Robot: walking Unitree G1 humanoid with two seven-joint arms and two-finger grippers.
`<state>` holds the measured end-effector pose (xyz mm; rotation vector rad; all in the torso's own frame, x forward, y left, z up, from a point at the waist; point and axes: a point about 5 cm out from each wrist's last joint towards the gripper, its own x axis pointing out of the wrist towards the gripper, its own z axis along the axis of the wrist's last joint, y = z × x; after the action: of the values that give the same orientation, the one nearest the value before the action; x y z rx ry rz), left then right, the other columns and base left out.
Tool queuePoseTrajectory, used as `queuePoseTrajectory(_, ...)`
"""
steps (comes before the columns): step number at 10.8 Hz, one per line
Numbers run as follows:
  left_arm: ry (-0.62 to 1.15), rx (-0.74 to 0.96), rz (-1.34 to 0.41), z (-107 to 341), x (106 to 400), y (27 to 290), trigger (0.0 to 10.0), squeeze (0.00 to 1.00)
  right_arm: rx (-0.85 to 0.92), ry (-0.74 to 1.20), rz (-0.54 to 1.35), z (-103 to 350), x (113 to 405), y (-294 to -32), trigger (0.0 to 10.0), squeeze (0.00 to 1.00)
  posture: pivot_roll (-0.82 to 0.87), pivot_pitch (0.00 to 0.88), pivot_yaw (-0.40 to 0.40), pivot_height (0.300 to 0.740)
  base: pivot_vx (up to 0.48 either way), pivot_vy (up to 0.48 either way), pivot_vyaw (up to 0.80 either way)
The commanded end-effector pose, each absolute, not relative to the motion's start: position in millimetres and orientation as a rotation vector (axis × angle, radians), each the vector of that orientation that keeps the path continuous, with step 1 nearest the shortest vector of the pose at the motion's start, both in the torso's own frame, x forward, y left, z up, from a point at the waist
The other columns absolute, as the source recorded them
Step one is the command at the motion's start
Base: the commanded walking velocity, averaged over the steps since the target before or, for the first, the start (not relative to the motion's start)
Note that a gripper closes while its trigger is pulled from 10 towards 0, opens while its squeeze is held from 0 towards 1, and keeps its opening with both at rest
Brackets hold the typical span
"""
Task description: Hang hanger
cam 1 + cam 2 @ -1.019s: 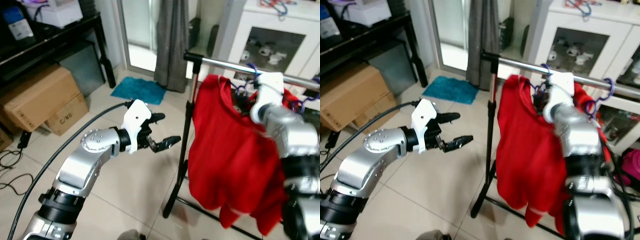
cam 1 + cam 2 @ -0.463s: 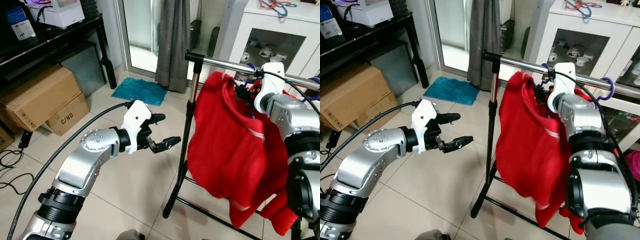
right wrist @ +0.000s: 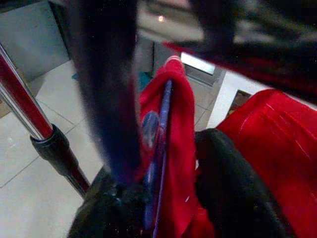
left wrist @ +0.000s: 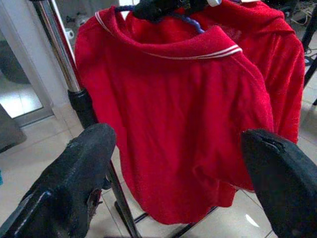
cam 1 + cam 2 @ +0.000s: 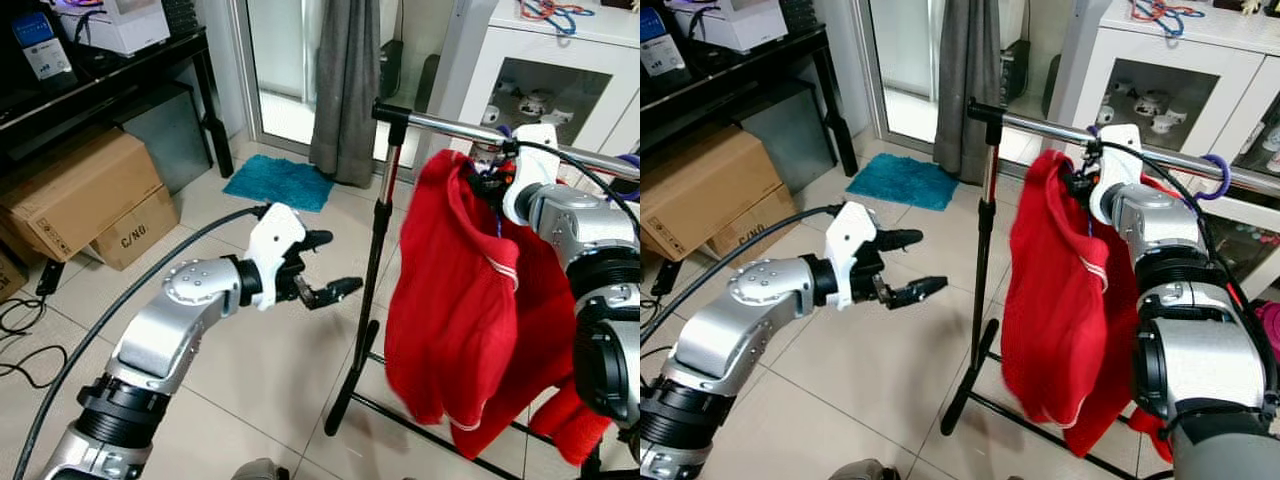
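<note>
Holding the hanger [image 3: 159, 144] up by the rail [image 5: 1060, 130], your right gripper [image 5: 1087, 178] has its fingers [image 3: 233, 193] clamped on it at the neck of the red shirt [image 5: 1060, 300], which droops off it beside the rack's upright pole [image 5: 982, 240]. I can't make out whether the hook is over the rail yet, so that's your risk: let go early and hanger and shirt drop to the tiled floor [image 5: 260, 380]. A purple hanger [image 5: 1215, 175] already sits further along the rail and could snag yours. Your left gripper [image 5: 330, 268] hovers well apart from the shirt, fingers [image 4: 81, 173] spread wide, gripping nothing.
</note>
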<state>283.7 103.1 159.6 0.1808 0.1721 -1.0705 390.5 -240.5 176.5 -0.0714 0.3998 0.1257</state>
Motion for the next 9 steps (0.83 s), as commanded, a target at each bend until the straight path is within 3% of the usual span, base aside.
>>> queuePoseTrajectory(1,0.18,0.209,-1.07,161.6,285.2,103.8,10.0,0.0,-0.057,0.447,0.111,168.0,387.2,-245.7,0.0,0.0,0.08,0.0,0.025,0.74,0.0,0.0,0.0)
queuePoseTrajectory(9,0.186,0.212,-1.055,161.6,285.0,102.6,10.0,0.0,-0.015,0.441,0.144,163.3,380.0,-245.0,0.0,0.0,0.07,0.0,0.029,0.74,0.0,0.0,0.0)
